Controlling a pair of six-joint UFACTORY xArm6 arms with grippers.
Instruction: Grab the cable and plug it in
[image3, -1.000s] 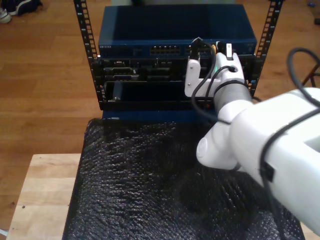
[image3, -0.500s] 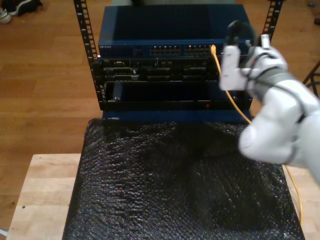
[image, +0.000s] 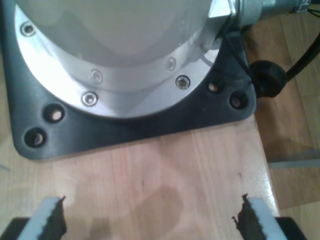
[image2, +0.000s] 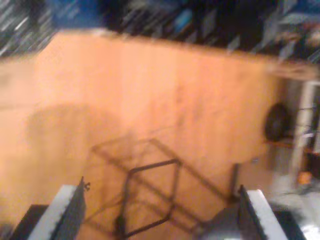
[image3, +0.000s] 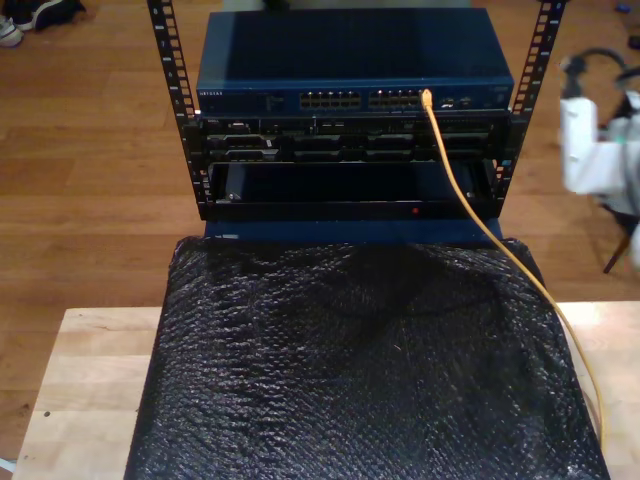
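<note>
Cable (image3: 470, 205) runs from a port in the upper row of the blue switch (image3: 350, 60), down over the rack front and across the black bubble wrap (image3: 350, 380) toward the exterior view's right edge; its plug end appears seated, so I judge the plugging step done and the task at its close. My first gripper (image: 150, 220) is spread wide, empty, above the wooden desk (image: 165, 170) beside an arm's base plate (image: 125, 130). My second gripper (image2: 162, 212) is also wide and empty, over blurred floor. Next calls only for keeping clear of the cable.
</note>
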